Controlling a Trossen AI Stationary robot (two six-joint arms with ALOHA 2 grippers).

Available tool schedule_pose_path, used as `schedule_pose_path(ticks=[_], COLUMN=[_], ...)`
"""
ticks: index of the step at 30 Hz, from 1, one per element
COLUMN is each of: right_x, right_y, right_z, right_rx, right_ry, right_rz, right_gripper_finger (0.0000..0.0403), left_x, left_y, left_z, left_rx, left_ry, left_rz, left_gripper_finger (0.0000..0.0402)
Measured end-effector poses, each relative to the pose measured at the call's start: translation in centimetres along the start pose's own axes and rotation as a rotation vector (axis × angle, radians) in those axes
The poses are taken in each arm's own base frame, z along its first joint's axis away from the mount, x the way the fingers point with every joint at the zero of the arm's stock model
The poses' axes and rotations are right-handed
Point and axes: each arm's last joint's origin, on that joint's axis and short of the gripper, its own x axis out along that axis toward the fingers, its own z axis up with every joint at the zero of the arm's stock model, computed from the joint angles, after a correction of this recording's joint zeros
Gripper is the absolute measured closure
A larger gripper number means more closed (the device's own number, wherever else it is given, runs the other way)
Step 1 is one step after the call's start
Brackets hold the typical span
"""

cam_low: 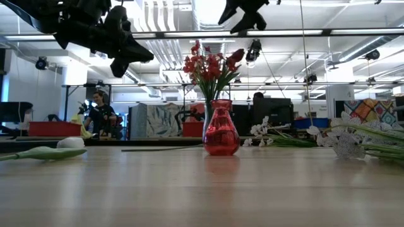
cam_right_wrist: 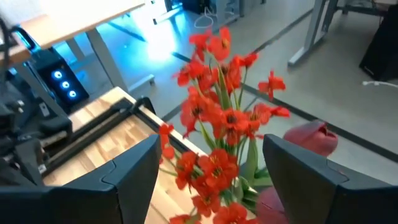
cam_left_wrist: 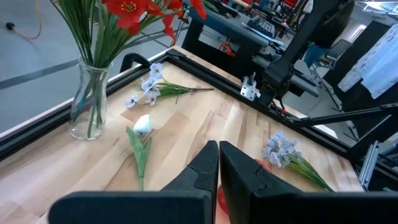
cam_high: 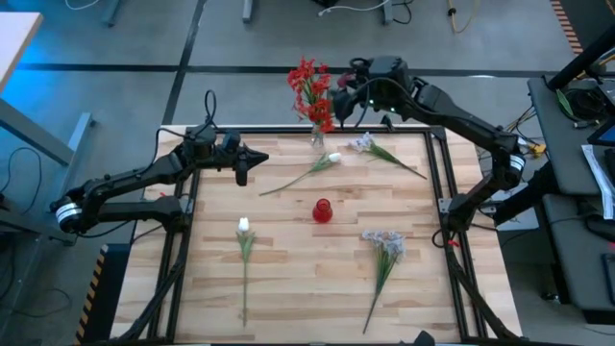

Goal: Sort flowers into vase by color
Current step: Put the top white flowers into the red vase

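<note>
A clear glass vase point(cam_high: 316, 135) stands at the table's far edge and holds a bunch of red flowers point(cam_high: 310, 88) with dark maroon buds point(cam_right_wrist: 311, 137) beside them. My right gripper point(cam_right_wrist: 210, 146) hovers open above this bunch point(cam_right_wrist: 214, 118), a finger on either side, touching nothing. A small red vase point(cam_high: 322, 210) stands at mid-table. One white tulip point(cam_high: 332, 158) lies near the clear vase, another point(cam_high: 243, 226) toward the near left. Two pale blue clusters point(cam_high: 362, 143) point(cam_high: 384, 240) lie on the right. My left gripper point(cam_left_wrist: 219, 147) is shut and hangs above the table's far left point(cam_high: 258, 159).
A black frame point(cam_high: 437, 183) runs round the wooden table top. The loose flowers' long green stems point(cam_high: 380, 284) stretch across the boards. In the low view the red vase point(cam_low: 221, 129) stands in front of the clear one, and people and desks show in the room behind.
</note>
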Motion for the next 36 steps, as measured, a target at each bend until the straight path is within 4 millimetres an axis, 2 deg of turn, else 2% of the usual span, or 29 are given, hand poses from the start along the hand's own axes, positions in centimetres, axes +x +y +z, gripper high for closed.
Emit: schedule_pose_path(ticks=[5, 8, 11, 17, 18, 27, 36], right_x=[-0.9, -1.8, -2.7, -3.8, -3.9, -6.0, -8.4], right_y=[0.3, 0.6, 1.1, 1.5, 1.7, 2.8, 2.0], right_z=[1.0, 1.5, 1.6, 0.8, 0.6, -3.5, -8.3], right_rx=[-0.008, -0.031, -0.095, -0.176, -0.191, -0.2, -0.102], right_ry=[-0.022, -0.002, 0.04, 0.127, 0.133, 0.197, 0.165], right_rz=[0.014, 0.018, 0.022, 0.031, 0.039, 0.102, 0.195], right_gripper_finger=[0.0137, 0.0162, 0.0214, 0.0367, 0.0379, 0.0394, 0.0394], left_x=[0.0, 0.0, 0.2, 1.5, 1.9, 4.6, 7.1], left_y=[0.0, 0.0, 0.0, 0.6, 0.7, 1.5, 2.8], left_z=[0.0, 0.0, -0.1, -0.4, -0.3, 0.6, -0.4], left_rx=[0.0, -0.002, -0.03, -0.085, -0.089, -0.043, -0.035], left_ry=[0.0, 0.0, 0.015, 0.087, 0.096, 0.213, 0.315], left_rz=[0.0, 0.0, -0.022, -0.025, -0.024, -0.016, 0.002], left_gripper_finger=[0.0402, 0.0402, 0.0402, 0.0402, 0.0402, 0.0402, 0.0402])
